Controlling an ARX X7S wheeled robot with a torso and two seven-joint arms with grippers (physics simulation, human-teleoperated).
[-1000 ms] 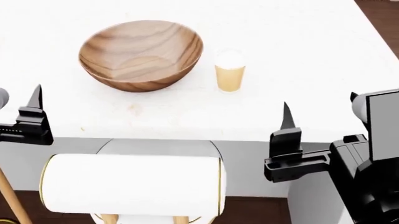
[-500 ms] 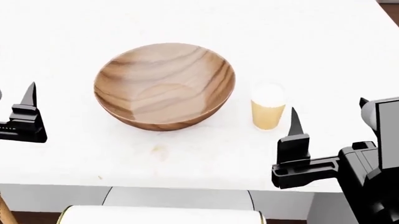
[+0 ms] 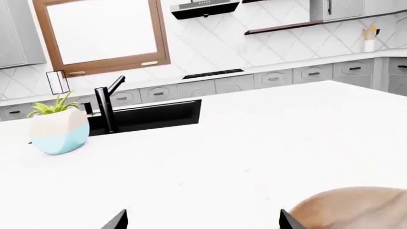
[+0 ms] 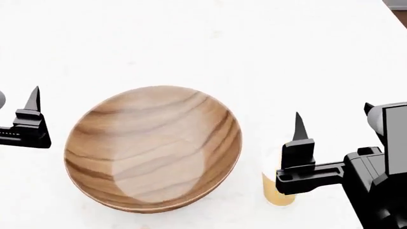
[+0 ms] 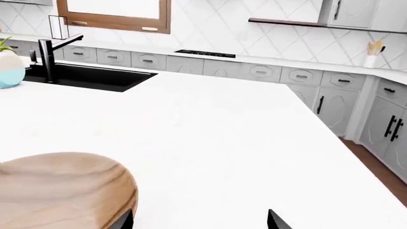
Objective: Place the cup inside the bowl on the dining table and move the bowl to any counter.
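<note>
The right gripper (image 4: 330, 138) hangs above the near right part of the dining table (image 4: 190, 43) with its jaws spread wide and nothing between them; in the head view one dark pointed fingertip (image 4: 298, 126) stands up clearly, the other only peeks out at the frame's right edge. The cup (image 4: 277, 190) stands upright on the table just beside and below the nearer finger, its upper part hidden behind that finger's block, only its tan lower body showing; it is apart from the bowl. The bowl (image 4: 154, 148) rests upright on the table to the left of the right gripper, between the two grippers, its rim a little nearer to the left one than to the right one's finger. In the right wrist view the bowl's rim (image 5: 66, 191) fills the near corner beside one fingertip, with bare white tabletop ahead. The left gripper (image 3: 202, 222) is also spread wide and empty, its two tips just visible in the left wrist view, the bowl's edge (image 3: 356, 207) close beside one of them. Beyond the table that view shows a black sink (image 3: 149, 116), a black faucet (image 3: 106, 102) and a potted plant (image 3: 58, 129).
</note>
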